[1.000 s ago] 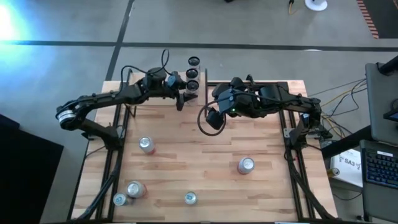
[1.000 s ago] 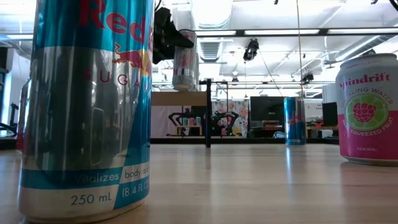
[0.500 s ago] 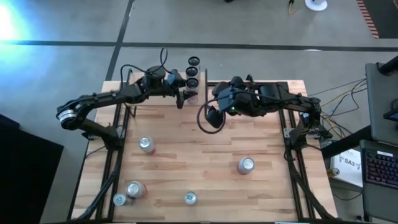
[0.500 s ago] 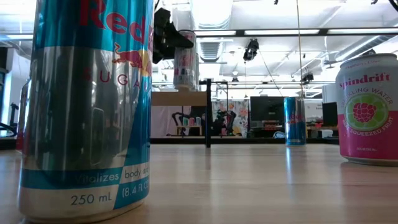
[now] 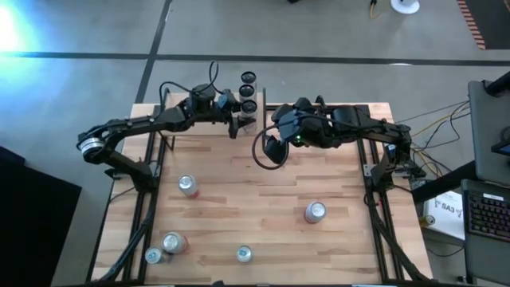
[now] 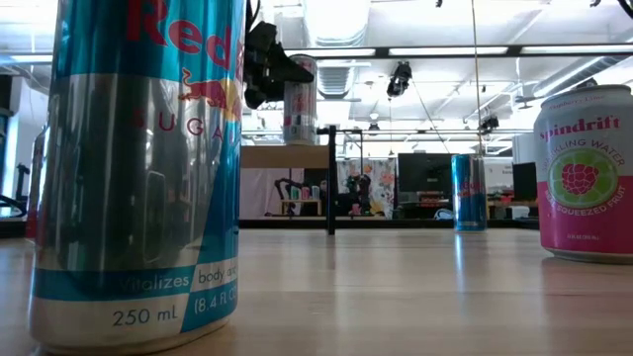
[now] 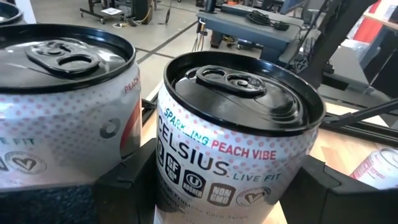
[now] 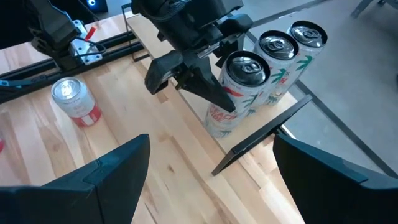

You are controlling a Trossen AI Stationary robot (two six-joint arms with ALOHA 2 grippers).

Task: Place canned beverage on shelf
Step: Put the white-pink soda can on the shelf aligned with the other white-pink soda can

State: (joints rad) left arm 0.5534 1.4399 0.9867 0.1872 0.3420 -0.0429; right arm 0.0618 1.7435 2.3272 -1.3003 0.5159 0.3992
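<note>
The butcher-block table (image 5: 263,207) fills the high view, with both dark arms reaching toward its far edge. At that edge, near the middle, sits the shelf (image 8: 273,127), a small light-wood board with thin dark upright end panels; two black-topped cans (image 5: 248,93) already stand on it in a row running away from the table.

The left arm stretches from the table's left side to the shelf. The left gripper (image 8: 205,74) is closed around a Celsius can (image 7: 233,149), white with a dotted pattern and a black lid, one finger on each side of its body. The can is held upright at the near end of the row, just beside the next can (image 7: 56,118) on the shelf. From the low view it hangs above the shelf board, though whether its base touches the wood cannot be told.

The right arm lies across the far right part of the table, and the right gripper (image 5: 272,151) hovers just beside the shelf, its fingers (image 8: 109,174) spread wide and holding nothing.

Loose cans stand on the near half of the table: a Red Bull can (image 6: 138,168) closest to the low camera, a pink Spindrift can (image 6: 586,173), a silver can (image 5: 315,211) right of centre, and another (image 5: 188,185) to the left.
</note>
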